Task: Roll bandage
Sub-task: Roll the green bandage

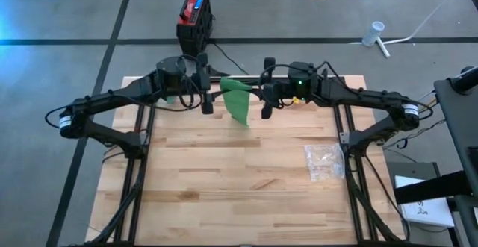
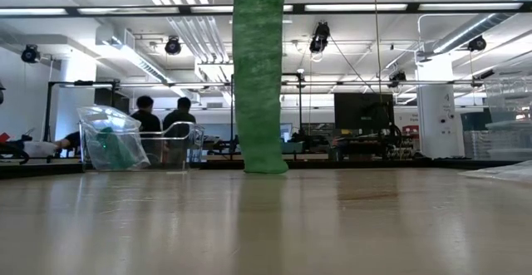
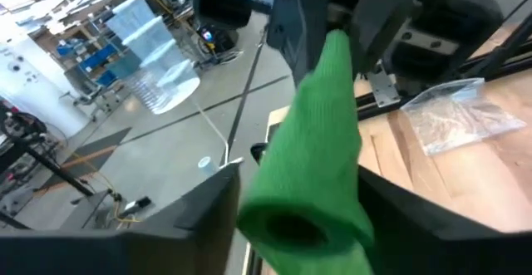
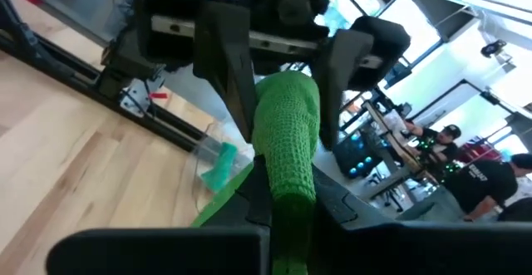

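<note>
The green woven bandage [image 1: 237, 101] hangs as a long strip over the 12 o'clock edge of the pale wooden surface [image 1: 224, 180], its lower end reaching down to the boards. The right claw [image 4: 278, 204] is clamped shut on the strip's top end. The left claw [image 3: 291, 217] stands part open around the bandage's rolled end — fingers either side. A clear plastic bag [image 1: 324, 161] lies at 4 o'clock.
</note>
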Controlling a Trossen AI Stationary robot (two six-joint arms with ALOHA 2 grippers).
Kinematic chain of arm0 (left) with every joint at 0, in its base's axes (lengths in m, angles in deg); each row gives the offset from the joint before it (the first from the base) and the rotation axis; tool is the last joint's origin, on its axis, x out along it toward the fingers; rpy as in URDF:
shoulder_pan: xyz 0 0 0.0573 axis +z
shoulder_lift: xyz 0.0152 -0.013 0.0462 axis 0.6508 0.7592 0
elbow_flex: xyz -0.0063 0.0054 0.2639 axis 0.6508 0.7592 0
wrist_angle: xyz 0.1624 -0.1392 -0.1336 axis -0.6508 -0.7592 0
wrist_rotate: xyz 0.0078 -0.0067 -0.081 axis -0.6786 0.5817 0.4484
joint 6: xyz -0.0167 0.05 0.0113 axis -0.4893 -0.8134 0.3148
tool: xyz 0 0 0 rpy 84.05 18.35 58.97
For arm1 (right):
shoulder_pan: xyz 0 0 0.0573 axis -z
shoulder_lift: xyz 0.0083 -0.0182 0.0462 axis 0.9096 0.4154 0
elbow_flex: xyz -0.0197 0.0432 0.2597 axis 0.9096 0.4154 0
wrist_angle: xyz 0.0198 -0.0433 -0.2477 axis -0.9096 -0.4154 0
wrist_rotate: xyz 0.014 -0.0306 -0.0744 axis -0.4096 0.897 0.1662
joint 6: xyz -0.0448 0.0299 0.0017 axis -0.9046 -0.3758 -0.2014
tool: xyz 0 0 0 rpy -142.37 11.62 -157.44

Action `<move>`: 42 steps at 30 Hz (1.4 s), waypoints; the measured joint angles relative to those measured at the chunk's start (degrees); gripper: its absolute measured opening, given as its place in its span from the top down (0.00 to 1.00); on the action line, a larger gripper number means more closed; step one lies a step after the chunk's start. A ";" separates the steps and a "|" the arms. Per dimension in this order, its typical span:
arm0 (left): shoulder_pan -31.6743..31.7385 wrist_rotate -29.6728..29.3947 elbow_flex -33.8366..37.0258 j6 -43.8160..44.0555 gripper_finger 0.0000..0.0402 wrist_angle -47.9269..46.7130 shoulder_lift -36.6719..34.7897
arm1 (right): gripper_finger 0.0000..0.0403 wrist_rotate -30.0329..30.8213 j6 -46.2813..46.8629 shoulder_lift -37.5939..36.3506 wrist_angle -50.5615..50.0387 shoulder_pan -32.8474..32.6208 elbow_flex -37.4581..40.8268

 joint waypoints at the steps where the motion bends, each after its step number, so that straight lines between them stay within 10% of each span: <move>1: 0.17 0.01 0.00 0.00 0.53 -0.10 0.00 | 0.95 -0.01 0.09 -0.06 0.23 0.00 0.00; 9: 0.45 0.10 0.00 -1.33 0.95 -1.44 -0.08 | 0.93 -0.06 2.82 -0.07 0.77 0.04 0.00; 30: 0.10 -0.97 0.67 -9.41 0.95 1.63 -1.37 | 0.34 -4.87 40.38 -0.54 14.33 2.69 2.95; 42: 0.08 -3.63 0.76 -8.66 0.95 4.66 -1.29 | 0.47 -7.93 52.85 1.09 13.94 4.39 3.08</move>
